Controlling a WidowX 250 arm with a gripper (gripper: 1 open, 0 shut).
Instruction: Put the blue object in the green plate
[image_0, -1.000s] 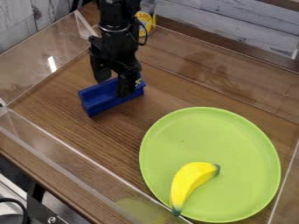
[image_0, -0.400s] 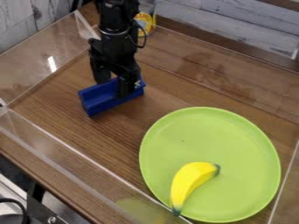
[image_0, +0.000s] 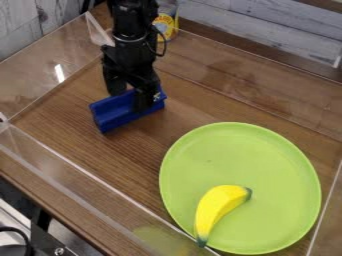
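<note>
The blue block is royal blue, elongated and straight-sided, apparently of plastic, with a slightly lighter upper edge along its near side. It lies on the brown wooden tabletop, running diagonally, its nearer end to the left of the view and its other end farther back to the right. Its middle and far part are partly hidden, so its full outline cannot be made out. The green plate is round, broad, lime green and smooth, with a thin raised rim. It lies flat, face up, on the same tabletop, nearer the camera and to the right of the block, well apart from it.
</note>
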